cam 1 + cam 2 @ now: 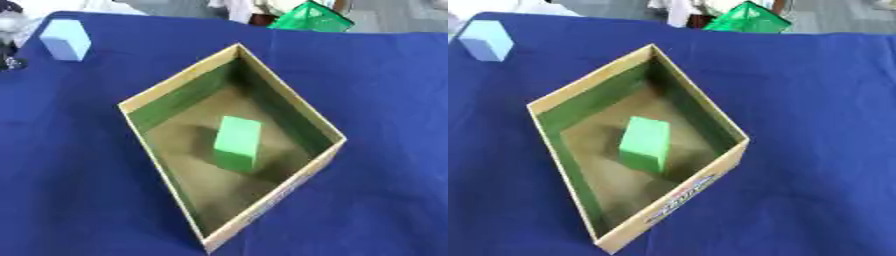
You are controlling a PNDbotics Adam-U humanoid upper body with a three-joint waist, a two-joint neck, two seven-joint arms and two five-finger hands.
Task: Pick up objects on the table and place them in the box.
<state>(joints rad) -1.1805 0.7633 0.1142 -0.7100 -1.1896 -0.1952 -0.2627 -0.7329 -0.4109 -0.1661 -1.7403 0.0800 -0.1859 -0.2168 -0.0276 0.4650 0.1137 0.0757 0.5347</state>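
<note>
Left eye view shows an open cardboard box (pixel 311 165) set cornerwise mid-frame on a dark blue tablecloth (pixel 394 100), with a green block (pixel 237 143) lying on its brown floor near the middle. At upper left, well apart from the box, a pale blue block (pixel 66 39) stands on the cloth. Neither hand's fingers show in either view, so I cannot tell how they stand.
</note>
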